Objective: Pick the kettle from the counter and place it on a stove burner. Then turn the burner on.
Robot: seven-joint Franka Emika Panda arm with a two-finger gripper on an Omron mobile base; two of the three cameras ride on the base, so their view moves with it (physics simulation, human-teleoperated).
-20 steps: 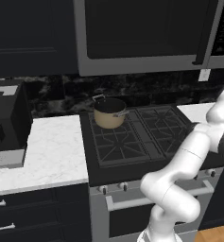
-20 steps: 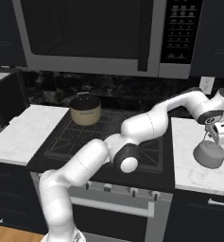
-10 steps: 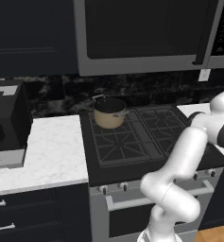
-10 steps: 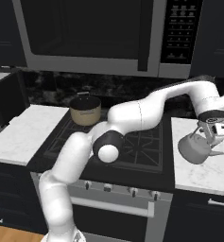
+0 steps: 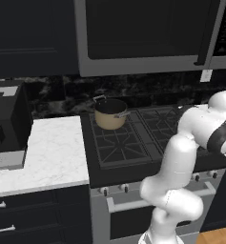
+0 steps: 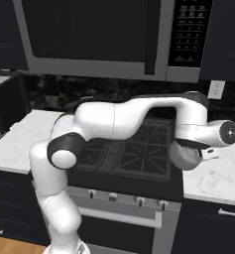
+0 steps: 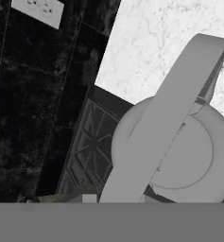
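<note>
Presently the carry step is in hand. In the right base view the kettle [image 6: 184, 155] hangs under the wrist, clear of the surface, at the seam where the black cooktop meets the white marble bench [image 6: 215, 174] on the stove's right side. The hand view looks down along the kettle [image 7: 179, 160]: its broad arched handle crosses the picture diagonally above the round lid, with the grate [image 7: 87, 156] of the stove burner to one side and marble to the other. The fingertips themselves are hidden, so the state of the jaws cannot be told from sight alone; since the kettle appears to hang off the surface, a hold on the handle is judged likely.

The tan pot [image 5: 110, 113] occupies the rear left burner. The right-hand burners [image 6: 144, 149] look free.

The next move calls for carrying the kettle further over a free right-hand grate, lowering it level until it seats, then letting go. The silver front knobs [image 6: 113, 197] remain for the final step.
</note>
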